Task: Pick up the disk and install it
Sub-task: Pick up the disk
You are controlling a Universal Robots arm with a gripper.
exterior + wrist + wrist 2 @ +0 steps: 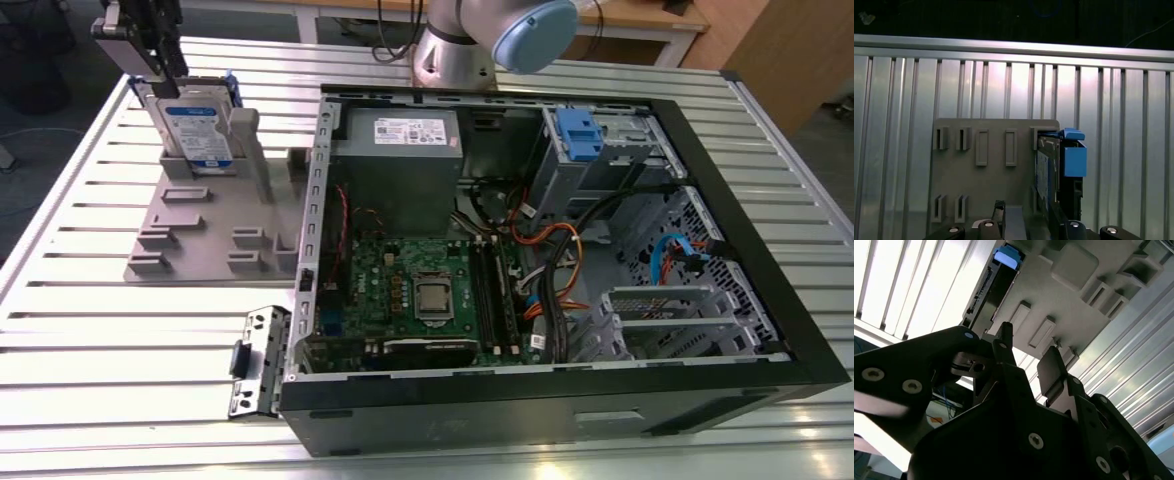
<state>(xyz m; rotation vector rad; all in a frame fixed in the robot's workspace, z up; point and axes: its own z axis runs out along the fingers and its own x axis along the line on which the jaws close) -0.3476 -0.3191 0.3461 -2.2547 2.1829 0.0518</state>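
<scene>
The disk (200,130) stands on edge in a slot at the far end of a grey holder (200,240), at the exterior view's left. Its silver body carries a blue-and-white label inside a blue carrier. My gripper (160,75) hangs just above the disk's top edge, on its near side. Both wrist views look down past the fingers onto the disk (1000,270) (1061,165) and the holder (1074,300) (994,180). The gripper (1028,347) (1026,217) is open, with a gap between the fingers and nothing in it. The disk sits off to one side of that gap.
An open computer case (534,400) lies on the slatted metal table (107,350), right of the holder. Inside it are a grey power supply (396,150), a green motherboard (414,290), cables and a drive bay with a blue bracket (577,130). A silver bracket (254,360) lies by the case's near corner.
</scene>
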